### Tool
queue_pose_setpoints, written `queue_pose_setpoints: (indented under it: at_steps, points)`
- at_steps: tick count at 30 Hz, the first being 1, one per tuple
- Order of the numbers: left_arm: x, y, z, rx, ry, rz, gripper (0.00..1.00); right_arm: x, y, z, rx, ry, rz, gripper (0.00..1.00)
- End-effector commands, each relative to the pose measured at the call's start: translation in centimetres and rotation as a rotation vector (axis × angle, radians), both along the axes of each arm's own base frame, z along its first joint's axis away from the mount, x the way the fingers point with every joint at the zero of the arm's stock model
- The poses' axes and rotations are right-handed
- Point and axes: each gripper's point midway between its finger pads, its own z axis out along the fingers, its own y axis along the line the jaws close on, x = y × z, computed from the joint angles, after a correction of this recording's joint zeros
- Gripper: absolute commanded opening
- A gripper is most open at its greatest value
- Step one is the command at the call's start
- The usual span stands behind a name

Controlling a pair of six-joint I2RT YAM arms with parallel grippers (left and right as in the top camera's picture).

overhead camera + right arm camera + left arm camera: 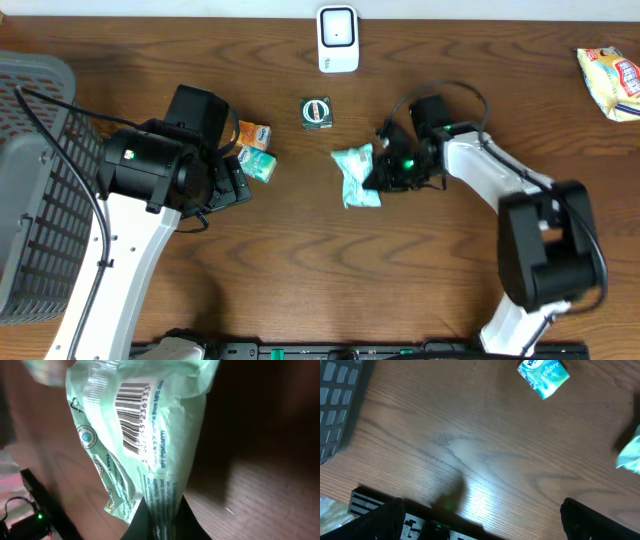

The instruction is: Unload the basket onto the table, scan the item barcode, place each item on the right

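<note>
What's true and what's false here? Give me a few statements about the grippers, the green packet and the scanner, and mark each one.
1. The right gripper is shut on the green packet. True.
2. The packet's barcode faces the right wrist camera. True.
3. The left gripper holds the small teal packet. False: it is open and empty; that packet lies on the table.
4. The scanner lies inside the basket. False: it stands on the table, apart from the basket.
</note>
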Motion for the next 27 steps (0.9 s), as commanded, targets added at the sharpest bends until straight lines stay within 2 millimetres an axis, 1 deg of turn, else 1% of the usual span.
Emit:
queue_pose_setpoints:
  at_steps: [1, 5, 8, 12, 15, 27]
  points:
    - [0.0, 0.2, 0.2, -0.001, -0.008, 0.014, 0.98, 1.3, 2.1, 7.8, 0.1, -0.236, 0.054, 0.01]
    - [0.0, 0.2, 0.2, -0.001, -0.008, 0.014, 0.98, 1.9, 2.3, 12.3, 0.049, -0.434, 0.044, 0.01]
    - [0.0, 0.2, 0.2, -0.001, -0.008, 0.014, 0.98, 1.8, 2.5, 15.3, 0.018, -0.557, 0.032, 0.01]
    - [0.0, 0.2, 0.2, -0.001, -0.008, 0.014, 0.98, 1.1, 3.0, 17.8, 0.011, -0.645, 0.031, 0.01]
    - [0.0, 0.2, 0.2, -0.001, -0.008, 0.014, 0.98, 0.8, 3.1, 18.4, 0.018, -0.661, 0.035, 0.01]
    - [0.0, 0.2, 0.2, -0.001, -0.008, 0.014, 0.98, 0.8, 3.3, 18.2, 0.021, -0.645, 0.029, 0.01]
